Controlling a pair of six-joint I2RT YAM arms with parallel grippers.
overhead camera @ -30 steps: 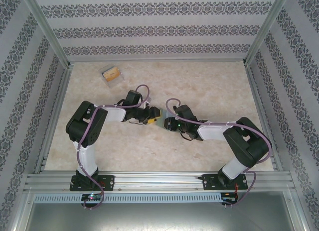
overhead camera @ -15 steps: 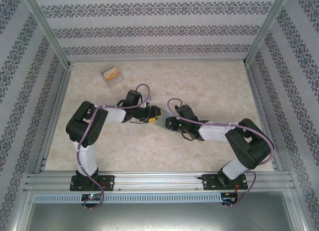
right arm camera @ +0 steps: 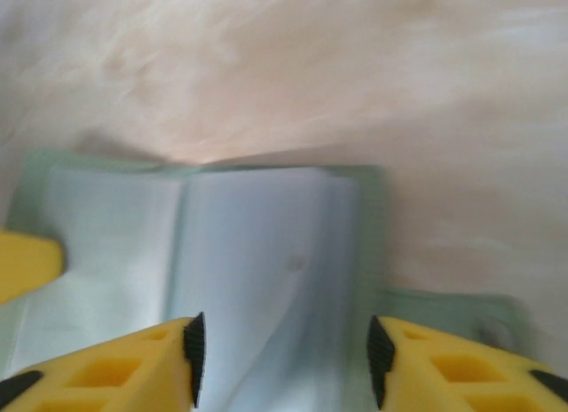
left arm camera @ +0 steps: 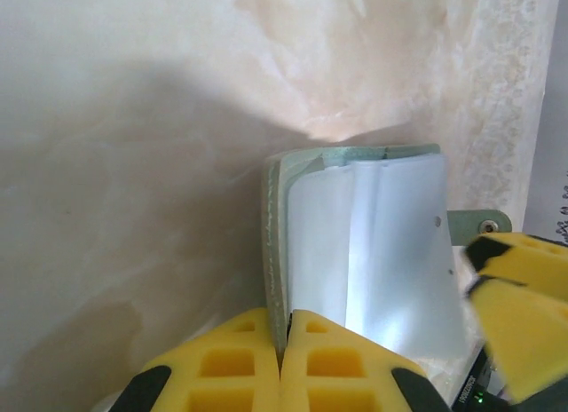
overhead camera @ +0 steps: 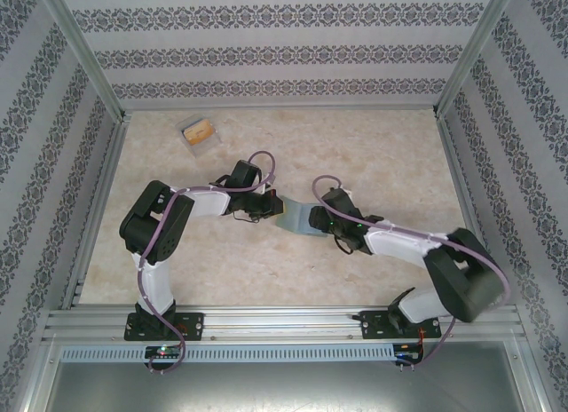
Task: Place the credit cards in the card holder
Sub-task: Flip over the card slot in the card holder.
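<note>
Left claw (left arm camera: 286, 328) pinches the card holder (left arm camera: 373, 234) edge while right claw (right arm camera: 284, 345) hangs open over its other flap.

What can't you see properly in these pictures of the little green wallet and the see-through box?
- Top view: the small clear plastic box holds something orange-tan, too small to count as cards.
- Left wrist view: the shut left gripper covers the near edge of the soft grey-green bifold wallet; glare whitens its slots.
- Right wrist view: blur smears the wallet beyond the open right gripper, so slot contents are unclear.
</note>
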